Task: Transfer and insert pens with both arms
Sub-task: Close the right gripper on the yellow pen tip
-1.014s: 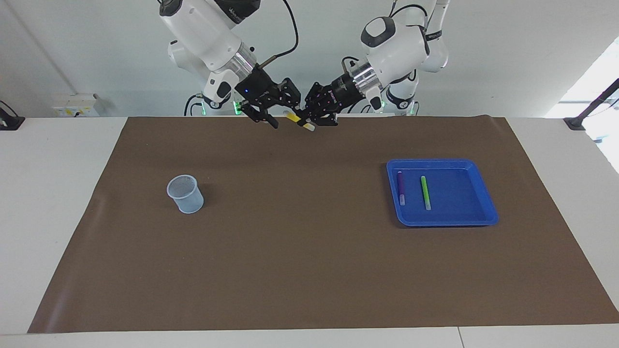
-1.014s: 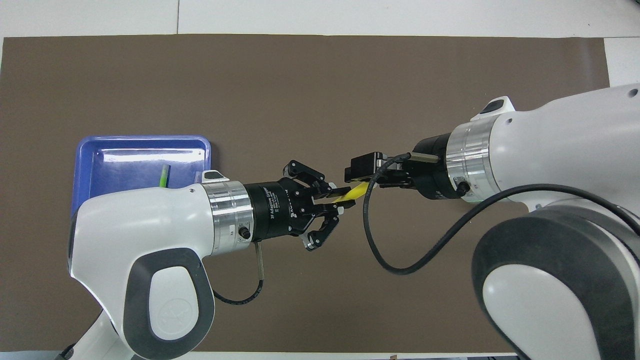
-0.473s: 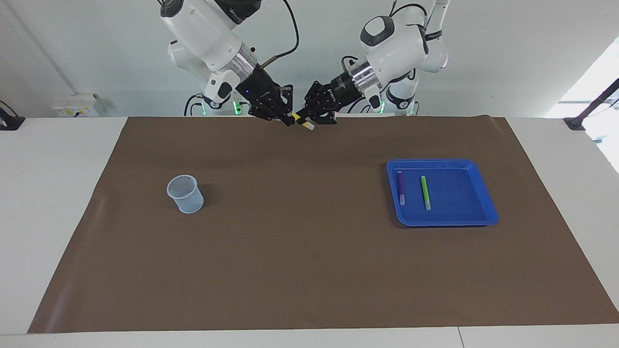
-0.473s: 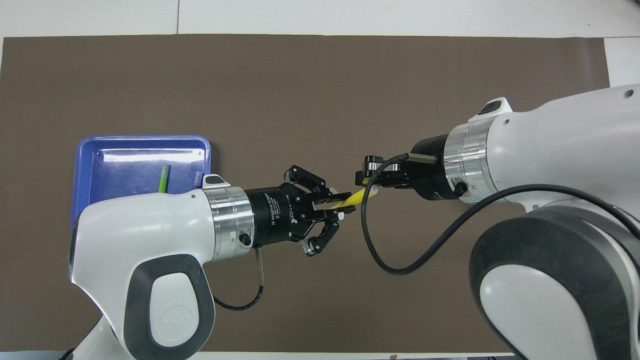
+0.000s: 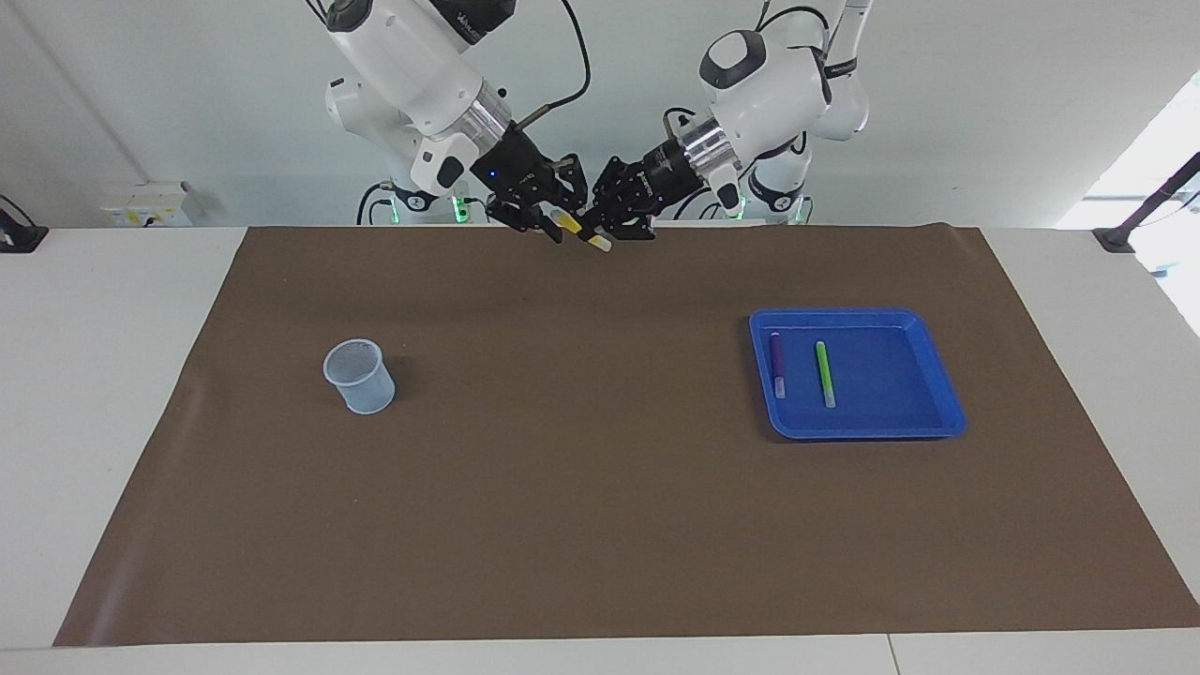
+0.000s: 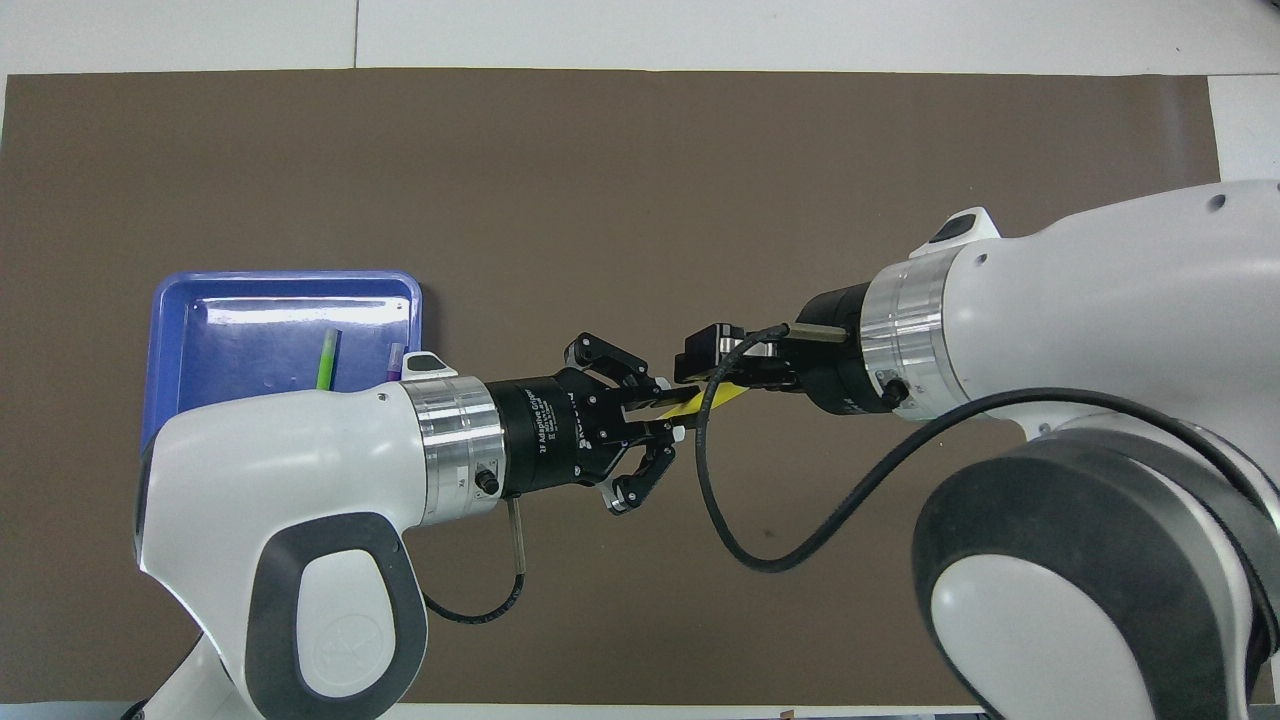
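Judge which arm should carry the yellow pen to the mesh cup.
Right, probably. The mesh cup stands toward the right arm's end of the table, and the right gripper is at the yellow pen that the left gripper holds in mid-air.

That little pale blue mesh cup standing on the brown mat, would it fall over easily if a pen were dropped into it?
Possibly. The pale blue mesh cup looks thin-walled and see-through, so it is probably light. It narrows toward its base, which likely makes it easier to tip. It stands loose on the smooth brown mat, so a sideways knock might slide it instead.
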Robot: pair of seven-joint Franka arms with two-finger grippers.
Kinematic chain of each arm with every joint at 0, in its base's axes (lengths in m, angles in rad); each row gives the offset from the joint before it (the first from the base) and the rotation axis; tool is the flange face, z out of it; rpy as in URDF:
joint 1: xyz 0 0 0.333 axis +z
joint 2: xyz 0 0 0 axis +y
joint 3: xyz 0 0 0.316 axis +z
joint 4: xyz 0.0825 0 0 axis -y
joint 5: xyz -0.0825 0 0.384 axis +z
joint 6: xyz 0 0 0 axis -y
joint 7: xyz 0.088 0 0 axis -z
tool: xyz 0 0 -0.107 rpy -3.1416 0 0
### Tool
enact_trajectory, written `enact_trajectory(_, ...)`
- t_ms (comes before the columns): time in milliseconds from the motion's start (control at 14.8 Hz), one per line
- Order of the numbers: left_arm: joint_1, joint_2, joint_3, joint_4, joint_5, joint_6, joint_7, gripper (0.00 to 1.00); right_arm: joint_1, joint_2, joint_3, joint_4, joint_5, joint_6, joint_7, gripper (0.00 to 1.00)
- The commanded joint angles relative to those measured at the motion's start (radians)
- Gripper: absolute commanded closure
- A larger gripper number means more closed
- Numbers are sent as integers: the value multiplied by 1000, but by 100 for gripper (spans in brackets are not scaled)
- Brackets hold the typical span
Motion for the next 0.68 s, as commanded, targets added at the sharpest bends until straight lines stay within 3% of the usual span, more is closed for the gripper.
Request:
enact_trajectory(0, -21, -18, 11, -20, -19, 25, 12, 100, -1, -19, 0, -15, 12, -19, 7, 49)
enact_trajectory(609, -20, -22, 11, -28, -19, 31, 12, 100, -1, -24, -2, -12, 3, -61, 4, 51)
